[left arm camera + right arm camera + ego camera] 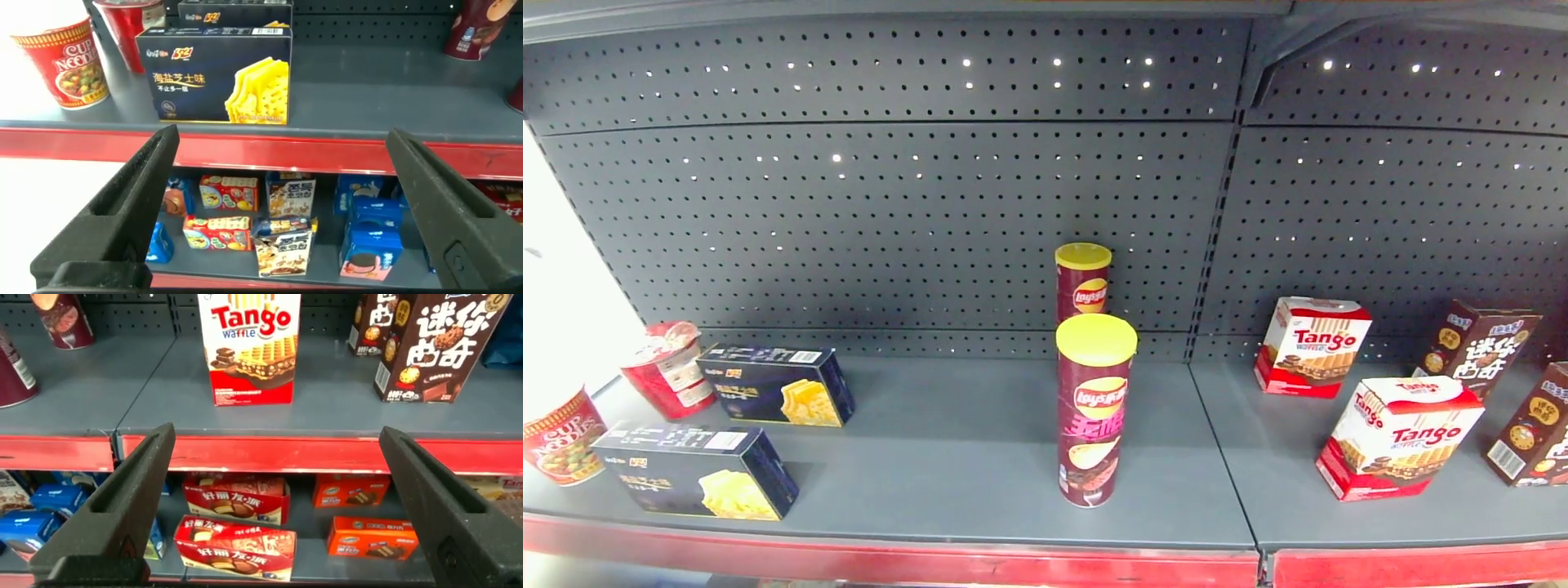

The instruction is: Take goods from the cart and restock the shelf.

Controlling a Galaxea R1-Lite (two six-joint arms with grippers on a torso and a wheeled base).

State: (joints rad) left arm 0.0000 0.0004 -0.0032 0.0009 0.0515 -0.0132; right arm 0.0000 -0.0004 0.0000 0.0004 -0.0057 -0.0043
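The left gripper (282, 135) is spread wide and holds nothing, level with the red front lip of the shelf (980, 441). Just beyond it stands a dark cracker box (214, 77), with a cup noodles tub (69, 61) to its left. The right gripper (276, 433) is also spread and empty. A waffle box (249, 347) stands straight ahead of it, and a tall chips can (1094, 408) stands off to its left.

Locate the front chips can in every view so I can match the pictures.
Head view: front chips can upright mid-shelf, before a second can.
Left wrist view: a maroon can, base showing, far along the shelf; front or rear, cannot tell.
Right wrist view: its maroon side, cut by the frame, nearer than the second can.
Landmark: the red shelf edge.
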